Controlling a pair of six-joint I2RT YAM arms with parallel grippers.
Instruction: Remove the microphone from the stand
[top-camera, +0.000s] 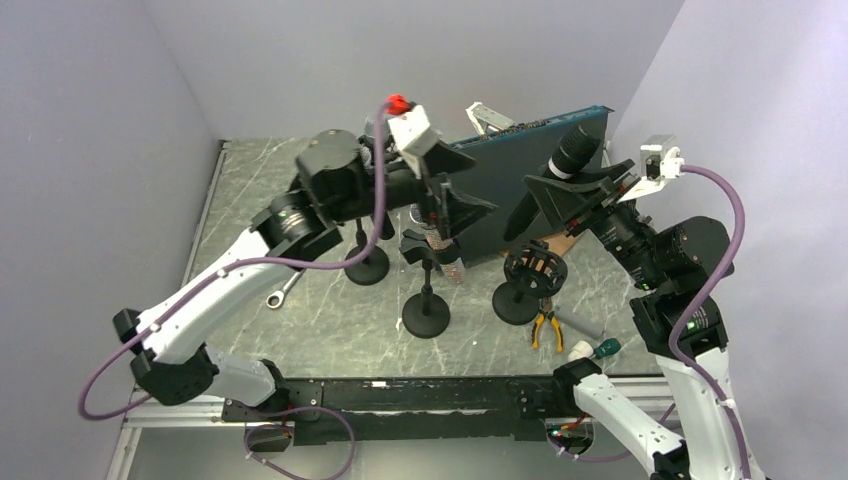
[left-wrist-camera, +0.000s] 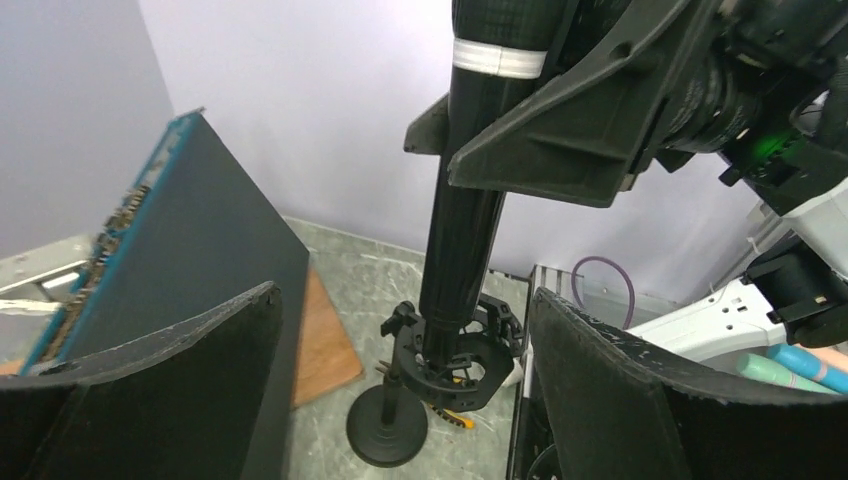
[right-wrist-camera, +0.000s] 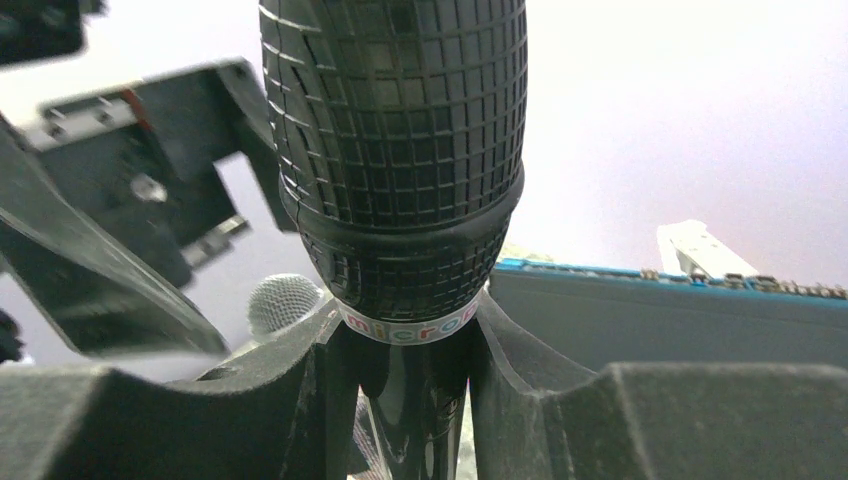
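A black microphone (top-camera: 560, 170) with a mesh head and a white band hangs tilted above the table, and my right gripper (top-camera: 578, 195) is shut on its body just below the band (right-wrist-camera: 405, 328). Below it stands the black stand with a ring mount (top-camera: 535, 270). In the left wrist view the microphone's (left-wrist-camera: 468, 210) tail lines up with the ring (left-wrist-camera: 455, 355); whether it is still inside I cannot tell. In the top view the tail sits slightly above and left of the ring. My left gripper (top-camera: 452, 205) hovers open to the left, nothing between its fingers (left-wrist-camera: 600, 380).
A dark board with a blue edge (top-camera: 530, 165) stands behind both grippers. Two more black stands (top-camera: 425, 315) (top-camera: 368, 265) are under the left gripper. Yellow pliers (top-camera: 545, 328), a green-handled screwdriver (top-camera: 605, 348) and a wrench (top-camera: 283, 290) lie on the table. A silver mesh microphone head (right-wrist-camera: 285, 302) shows beside my left gripper.
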